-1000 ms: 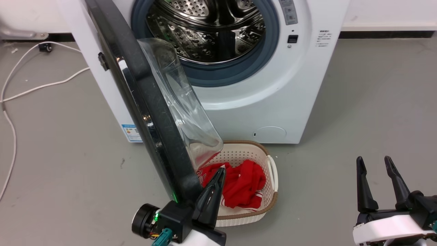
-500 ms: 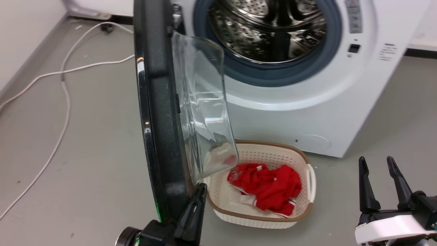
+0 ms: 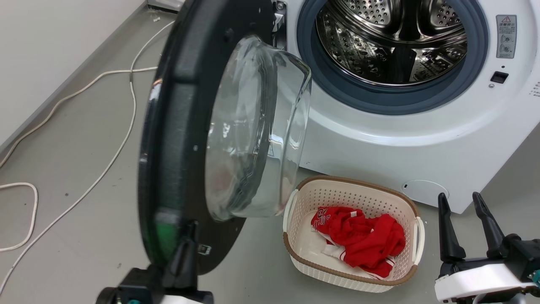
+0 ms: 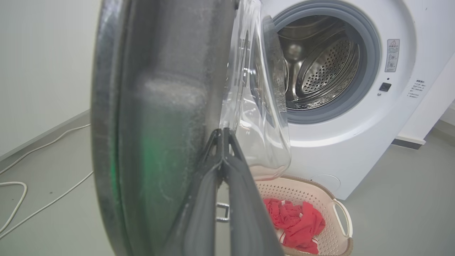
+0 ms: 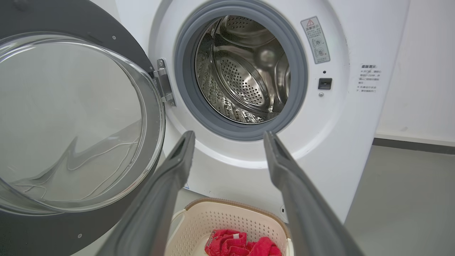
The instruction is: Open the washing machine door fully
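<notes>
The washing machine (image 3: 422, 139) is white, with a grey rubber ring and a bare steel drum (image 5: 245, 71). Its washing machine door (image 3: 177, 139), a black disc with a clear glass bowl (image 3: 253, 126), stands swung out to the left on its metal hinge (image 5: 163, 83). My left gripper (image 3: 192, 230) is shut with nothing between its fingers. Its tips rest against the inner face of the door's lower rim, and in the left wrist view the left gripper (image 4: 223, 133) lies flat on the door (image 4: 160, 124). My right gripper (image 3: 464, 202) hangs open at the lower right, apart from the machine.
A beige perforated basket (image 3: 295, 236) holding a red garment (image 3: 358, 236) sits on the floor before the machine, just right of the door. White cables (image 3: 105, 139) trail over the grey floor at the left, near a wall (image 3: 50, 42). A small round cover (image 3: 424, 190) sits low on the front.
The door has swung wider, from edge-on to showing its inner face, with my shut left gripper following it leftward. The head camera has turned left. The right gripper has moved too.
</notes>
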Tool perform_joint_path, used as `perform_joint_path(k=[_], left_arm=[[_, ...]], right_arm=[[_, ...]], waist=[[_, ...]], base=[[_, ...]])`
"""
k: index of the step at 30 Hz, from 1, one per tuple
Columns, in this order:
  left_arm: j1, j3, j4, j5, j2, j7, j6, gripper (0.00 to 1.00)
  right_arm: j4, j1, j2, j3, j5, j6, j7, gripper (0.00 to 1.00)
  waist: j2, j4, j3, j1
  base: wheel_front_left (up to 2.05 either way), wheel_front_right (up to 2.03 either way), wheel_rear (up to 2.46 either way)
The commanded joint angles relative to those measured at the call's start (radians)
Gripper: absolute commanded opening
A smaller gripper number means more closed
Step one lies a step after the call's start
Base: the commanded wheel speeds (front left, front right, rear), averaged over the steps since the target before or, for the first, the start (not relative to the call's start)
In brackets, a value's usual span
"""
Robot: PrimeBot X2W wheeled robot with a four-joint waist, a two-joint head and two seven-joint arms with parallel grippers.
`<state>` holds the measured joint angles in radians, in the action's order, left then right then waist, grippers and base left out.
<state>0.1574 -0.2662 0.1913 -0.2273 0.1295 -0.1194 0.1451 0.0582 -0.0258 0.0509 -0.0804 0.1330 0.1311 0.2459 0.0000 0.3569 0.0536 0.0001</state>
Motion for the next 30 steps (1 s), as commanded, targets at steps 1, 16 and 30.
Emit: perform_joint_path(k=[1, 16, 30], left_arm=[[-0.013, 0.023, -0.007, -0.008, 0.012, -0.006, 0.01, 0.0], [-0.158, 0.281, -0.144, -0.129, 0.14, -0.005, 0.026, 0.0], [-0.427, 0.46, -0.565, -0.216, 0.326, -0.115, -0.048, 0.0]], right_arm=[[-0.001, 0.008, -0.001, 0.001, 0.004, -0.001, 0.0, 1.0], [-0.01, 0.026, -0.001, -0.004, -0.003, -0.001, -0.025, 1.0], [-0.026, 0.068, -0.001, -0.011, -0.026, -0.001, -0.035, 1.0]], waist=[[0.0, -0.001, 0.001, -0.0001], [0.0, -0.052, 0.036, -0.0001], [0.0, -0.095, 0.114, -0.0001]], base=[[0.0, 0.0, 0.0], [0.0, 0.0, 0.0], [0.0, 0.0, 0.0]])
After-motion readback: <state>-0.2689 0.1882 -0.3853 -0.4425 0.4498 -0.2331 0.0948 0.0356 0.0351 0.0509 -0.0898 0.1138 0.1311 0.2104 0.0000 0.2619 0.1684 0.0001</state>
